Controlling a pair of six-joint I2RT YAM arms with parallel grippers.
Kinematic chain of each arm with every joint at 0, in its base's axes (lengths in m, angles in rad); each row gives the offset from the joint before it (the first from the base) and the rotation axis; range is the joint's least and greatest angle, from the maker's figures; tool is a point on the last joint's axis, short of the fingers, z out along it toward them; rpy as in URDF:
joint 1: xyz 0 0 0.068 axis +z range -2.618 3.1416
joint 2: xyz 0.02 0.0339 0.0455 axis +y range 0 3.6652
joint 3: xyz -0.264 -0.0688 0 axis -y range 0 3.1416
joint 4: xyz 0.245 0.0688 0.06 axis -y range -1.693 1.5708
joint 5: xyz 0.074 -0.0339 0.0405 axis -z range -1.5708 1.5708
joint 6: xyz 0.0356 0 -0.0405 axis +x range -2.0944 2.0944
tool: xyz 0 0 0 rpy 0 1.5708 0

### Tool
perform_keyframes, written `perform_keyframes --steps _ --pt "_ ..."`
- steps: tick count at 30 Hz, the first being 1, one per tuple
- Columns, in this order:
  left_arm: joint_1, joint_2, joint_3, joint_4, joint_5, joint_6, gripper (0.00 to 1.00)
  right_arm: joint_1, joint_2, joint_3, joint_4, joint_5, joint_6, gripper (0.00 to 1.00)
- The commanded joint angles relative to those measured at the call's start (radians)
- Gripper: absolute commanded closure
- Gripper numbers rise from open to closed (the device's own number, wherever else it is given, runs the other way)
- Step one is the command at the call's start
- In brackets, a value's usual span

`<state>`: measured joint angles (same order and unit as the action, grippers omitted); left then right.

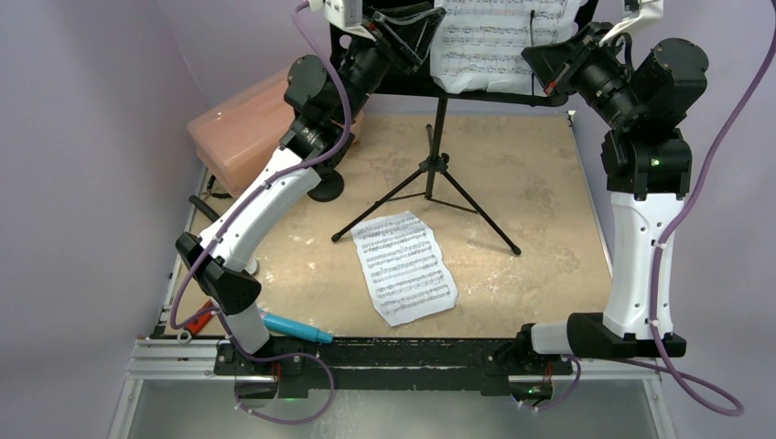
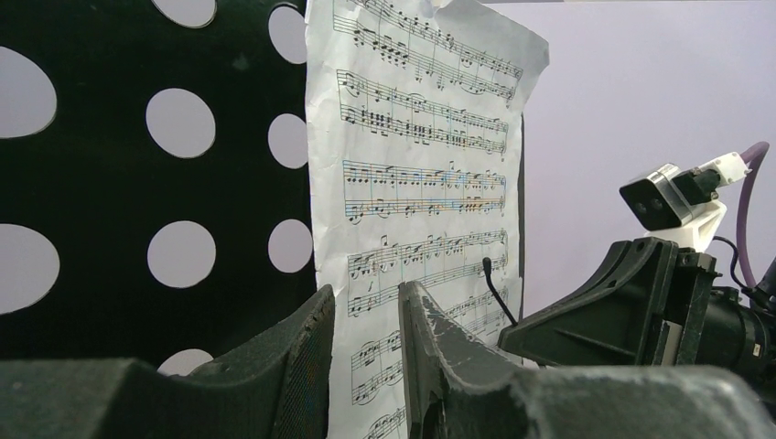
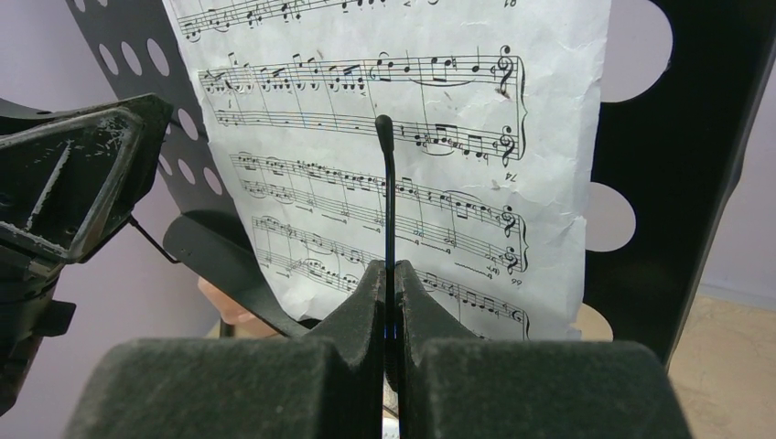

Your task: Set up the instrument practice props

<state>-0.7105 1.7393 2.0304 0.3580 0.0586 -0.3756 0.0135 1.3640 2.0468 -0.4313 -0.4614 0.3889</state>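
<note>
- At the far side of the table, on the perforated desk of the music stand: one sheet-music page stands upright, visibly creased. Judged light, limp and easy to tear or slide. Best taken by a free edge with a gentle pinch.
- Retainer wire crosses the page front and looks thin and springy. Right gripper is clamped tight on it, low down.
- Left gripper: jaws narrowly apart, holding nothing, at the page's left edge. Whether a pad touches paper cannot be told.
- Stand is a slim tripod and would likely tip if the desk is shoved.
- Second page lies flat between the tripod legs and the arm bases, well apart from both claws. It looks hard to pinch flat, so a raised corner is the place.
- Microphone lies beside the left arm's base. The mic stand base is partly hidden under that arm.
- Pink box and red-handled tool crowd the left side. The left arm reaches over that corner.
</note>
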Motion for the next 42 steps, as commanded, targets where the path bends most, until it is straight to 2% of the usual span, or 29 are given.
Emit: perform_keyframes --steps 1,16,29,32,37,42 --pt "-0.006 0.010 0.001 0.012 -0.007 -0.019 0.70 0.003 -0.043 0.010 0.121 -0.043 0.029 1.00" --pt "-0.024 0.062 0.033 0.068 0.058 -0.124 0.79 0.003 -0.037 0.017 0.133 -0.052 0.043 1.00" --pt "-0.051 0.104 0.090 0.071 0.078 -0.115 0.86 0.003 -0.036 0.014 0.141 -0.059 0.053 1.00" --pt "-0.051 0.076 0.078 0.033 0.044 -0.058 0.76 0.003 -0.037 0.012 0.141 -0.060 0.052 1.00" --pt "-0.051 -0.023 0.010 -0.009 -0.053 0.063 0.53 0.003 -0.039 0.009 0.138 -0.060 0.053 1.00" --pt "-0.052 -0.119 -0.090 -0.012 -0.175 0.150 0.41 0.003 -0.037 0.009 0.140 -0.065 0.054 1.00"
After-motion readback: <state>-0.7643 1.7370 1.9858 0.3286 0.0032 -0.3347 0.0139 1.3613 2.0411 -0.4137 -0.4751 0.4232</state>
